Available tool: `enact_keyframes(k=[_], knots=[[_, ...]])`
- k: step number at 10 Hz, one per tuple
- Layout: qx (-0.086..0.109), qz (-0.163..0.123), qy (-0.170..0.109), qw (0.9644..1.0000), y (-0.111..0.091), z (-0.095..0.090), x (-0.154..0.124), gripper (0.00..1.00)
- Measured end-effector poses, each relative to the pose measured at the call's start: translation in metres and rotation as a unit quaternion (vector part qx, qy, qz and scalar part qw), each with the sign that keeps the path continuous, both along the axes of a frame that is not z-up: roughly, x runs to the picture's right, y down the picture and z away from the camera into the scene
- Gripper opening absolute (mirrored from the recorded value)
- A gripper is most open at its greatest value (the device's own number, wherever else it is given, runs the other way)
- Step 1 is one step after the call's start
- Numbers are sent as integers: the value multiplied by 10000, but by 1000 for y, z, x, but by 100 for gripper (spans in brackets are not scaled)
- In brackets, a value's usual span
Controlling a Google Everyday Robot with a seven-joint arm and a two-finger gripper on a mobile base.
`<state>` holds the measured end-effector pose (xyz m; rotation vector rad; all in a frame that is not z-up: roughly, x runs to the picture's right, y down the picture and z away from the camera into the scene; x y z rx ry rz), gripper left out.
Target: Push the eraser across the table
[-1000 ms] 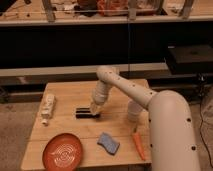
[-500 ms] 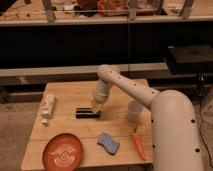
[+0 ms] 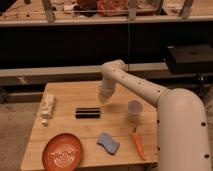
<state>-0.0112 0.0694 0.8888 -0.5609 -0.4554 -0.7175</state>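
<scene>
The gripper (image 3: 103, 98) hangs low over the middle of the bench (image 3: 70, 92), and it is pressed together. The eraser (image 3: 88, 113) lies flat just below it in the camera view and a little to its left. The eraser's right end is nearly under the gripper tip, but contact is not evident. The main risk, as I judge it, is an off-centre push. If the gripper meets only that right end, the long narrow block will probably pivot rather than slide, and it could slip away from the contact. The block is also low, so a gripper held slightly too high could ride over its top edge, while one pressed too hard could jam it against the planks. A sweep to the gripper's left would drive the eraser toward the white bottle, which sits near that edge of the bench. A push toward the camera would send it toward the red plate (image 3: 62, 152) and the blue sponge (image 3: 108, 143). The pale cup (image 3: 134, 110) stands close on the gripper's right, with the carrot (image 3: 138, 145) beyond it, and a swing of the forearm could tip the cup over.
</scene>
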Motion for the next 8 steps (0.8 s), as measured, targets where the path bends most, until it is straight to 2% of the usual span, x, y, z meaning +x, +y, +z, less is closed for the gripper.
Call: enact_keyframes(k=[2, 3, 4, 5, 8], knots=[[394, -334, 145, 9986, 10, 17, 4, 4], [619, -527, 224, 9964, 16, 25, 4, 4], [704, -584, 260, 9955, 17, 32, 2, 4], [682, -531, 290, 9958, 16, 37, 4, 4], [287, -313, 267, 9987, 16, 44, 2, 4]])
